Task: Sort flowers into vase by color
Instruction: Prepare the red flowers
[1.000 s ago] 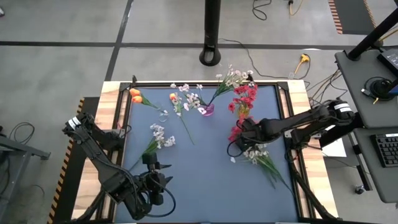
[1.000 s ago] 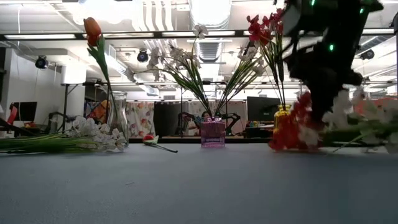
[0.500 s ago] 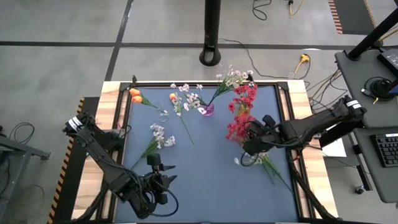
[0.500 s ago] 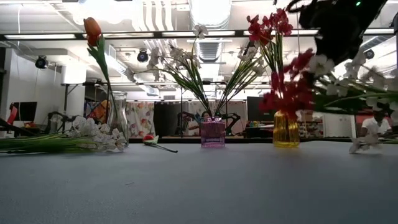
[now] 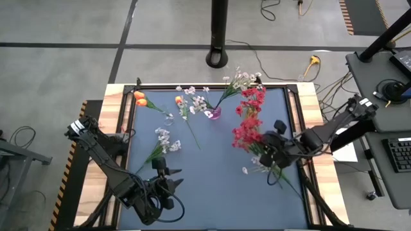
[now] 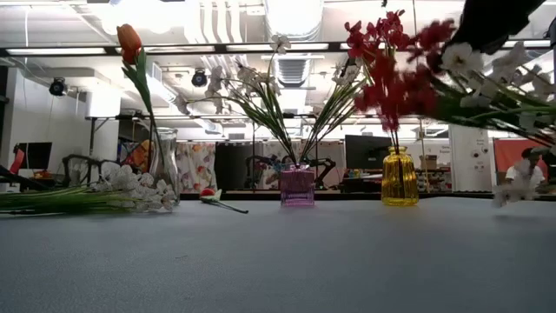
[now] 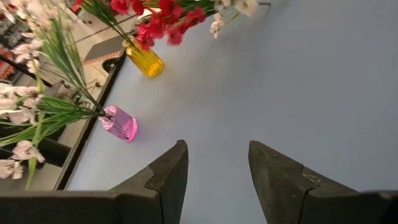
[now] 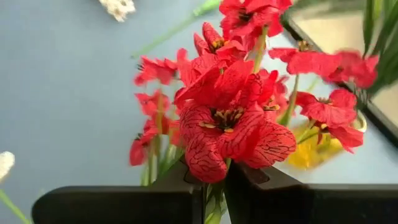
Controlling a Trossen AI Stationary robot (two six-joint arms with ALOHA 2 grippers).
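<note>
Above the blue mat's right half, our right gripper (image 8: pixel 214 186) clenches a red-blossomed green-stemmed spray (image 5: pixel 244 133) near the yellow glass vase (image 6: pixel 399 176); our left gripper (image 7: pixel 217 168) hangs released, empty.

Overhead camera: straight down, far, whole table (image 5: pixel 212 186).
Table-height camera: level across the mat, facing the room.
Left wrist camera: over its open fingers (image 7: pixel 168 171), toward yellow vase (image 7: pixel 146 62).
Right wrist camera: close on red spray (image 8: pixel 227 115).
Shared by all: the yellow vase.
</note>
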